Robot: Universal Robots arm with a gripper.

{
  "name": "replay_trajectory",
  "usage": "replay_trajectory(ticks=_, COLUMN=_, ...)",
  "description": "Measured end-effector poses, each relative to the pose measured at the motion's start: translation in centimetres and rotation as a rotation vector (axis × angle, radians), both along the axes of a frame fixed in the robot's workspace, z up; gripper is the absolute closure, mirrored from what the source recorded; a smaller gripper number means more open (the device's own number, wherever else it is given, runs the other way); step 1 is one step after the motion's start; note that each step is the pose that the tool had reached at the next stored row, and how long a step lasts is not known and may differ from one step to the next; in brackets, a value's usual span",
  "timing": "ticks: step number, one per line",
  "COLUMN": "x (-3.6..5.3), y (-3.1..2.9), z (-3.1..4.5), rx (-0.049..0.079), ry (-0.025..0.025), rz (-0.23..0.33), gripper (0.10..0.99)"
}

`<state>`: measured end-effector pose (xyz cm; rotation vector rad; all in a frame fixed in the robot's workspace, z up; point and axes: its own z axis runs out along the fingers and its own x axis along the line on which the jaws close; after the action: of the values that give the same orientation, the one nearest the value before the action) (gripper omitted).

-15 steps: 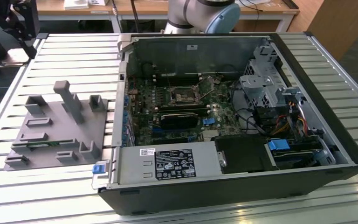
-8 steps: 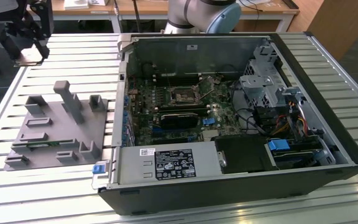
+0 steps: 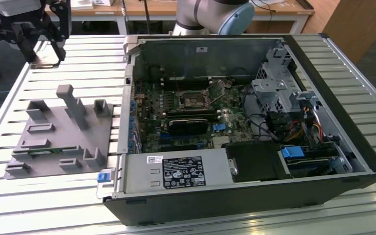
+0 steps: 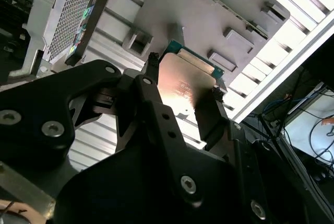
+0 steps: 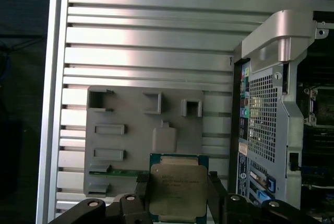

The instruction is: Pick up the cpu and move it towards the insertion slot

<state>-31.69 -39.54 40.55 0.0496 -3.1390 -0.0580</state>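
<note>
So the gripper (image 5: 177,195) has the cpu (image 5: 178,186) clamped between its 2 black fingers (image 5: 142,192), pinching it on opposite edges, shiny metal lid facing the first wrist view. In the second wrist view the cpu (image 4: 183,85) shows its lid with a green edge poking past the fingertips, held up in the air.

Underneath and further off sits the grey plastic tray (image 5: 130,130) on the slatted aluminium table (image 5: 156,41), with a thin green memory strip (image 5: 122,172) lying in 1 of its recesses.

In the exterior view the gripper (image 3: 46,54) hangs at the far corner on the exterior view's left, above the table and beyond the tray (image 3: 60,134). The open pc case (image 3: 240,127) is well apart to the right, and the insertion slot (image 3: 193,99) sits on the motherboard inside it.
</note>
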Motion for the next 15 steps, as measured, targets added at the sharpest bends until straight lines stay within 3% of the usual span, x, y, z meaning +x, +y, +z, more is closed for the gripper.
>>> replay_trajectory(ticks=9, x=2.18, y=0.25, z=0.0, rx=0.0, ry=0.0001, rz=0.0, gripper=0.557)
replay_trajectory(ticks=15, x=3.29, y=0.86, z=0.0, rx=0.0, ry=0.0, rz=0.0, gripper=0.557)
